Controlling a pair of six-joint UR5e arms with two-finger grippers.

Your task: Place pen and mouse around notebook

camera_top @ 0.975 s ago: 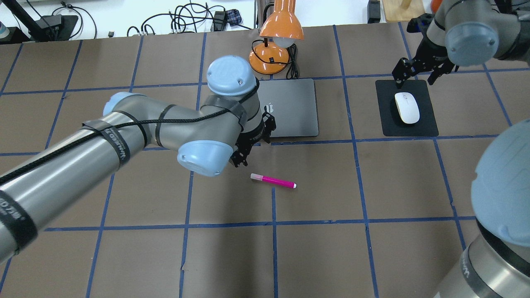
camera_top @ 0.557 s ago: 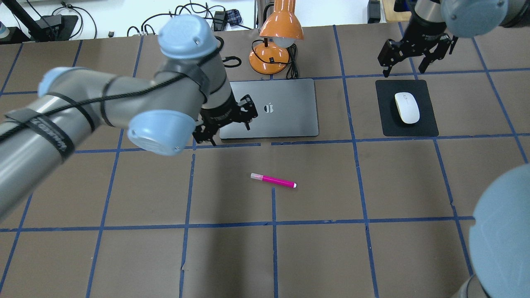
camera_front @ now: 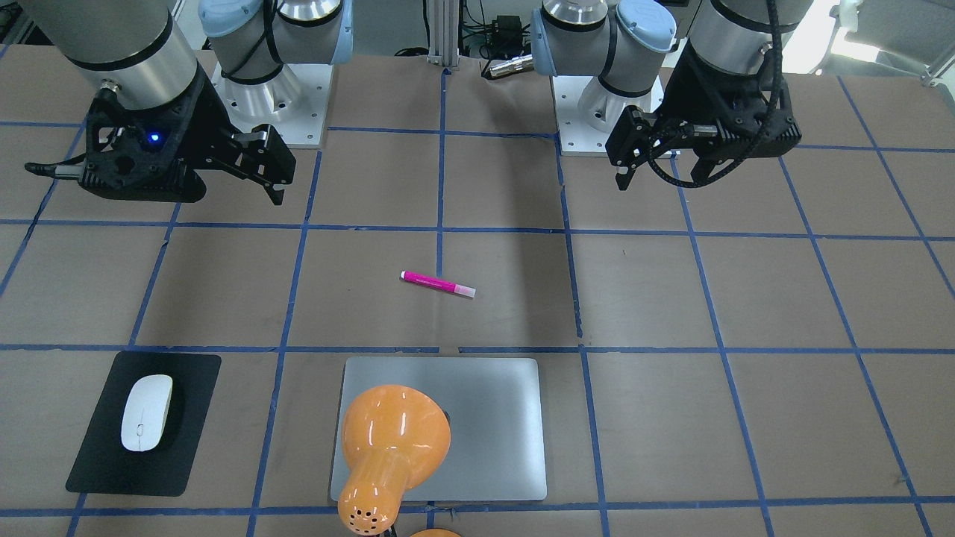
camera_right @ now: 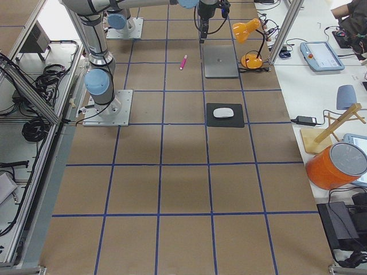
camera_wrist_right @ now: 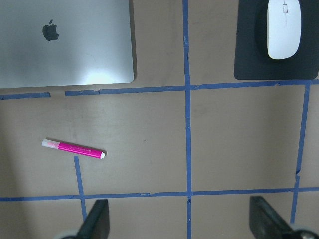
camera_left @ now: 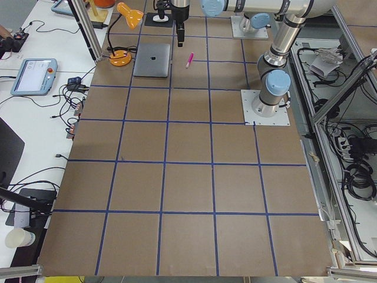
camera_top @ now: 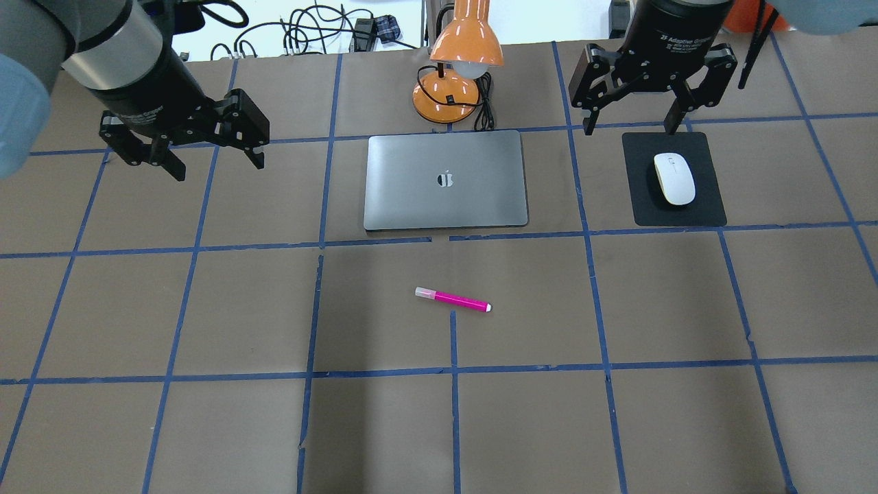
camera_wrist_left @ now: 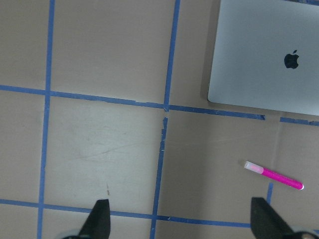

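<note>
Left gripper point(camera_top: 218, 168): fingers spread wide, nothing between them. It hangs over bare table, well to the left of the notebook point(camera_top: 446, 180).

Right gripper point(camera_top: 628, 129): also splayed and empty, above bare table, in front and to the left of the black pad point(camera_top: 645, 206).

The mouse point(camera_top: 674, 178) sits on that pad, to the notebook's right and apart from it. The pen point(camera_top: 453, 300) lies flat on the table, near the notebook's front edge but not touching.

Judgement: both items already flank the notebook, and the raised, empty arms look parked.

Obscured: in the front-facing view the orange lamp point(camera_front: 395, 440) covers part of the lid. Both wrist views crop the notebook and the fingertip ends. The side views are too small to show the jaws.
</note>
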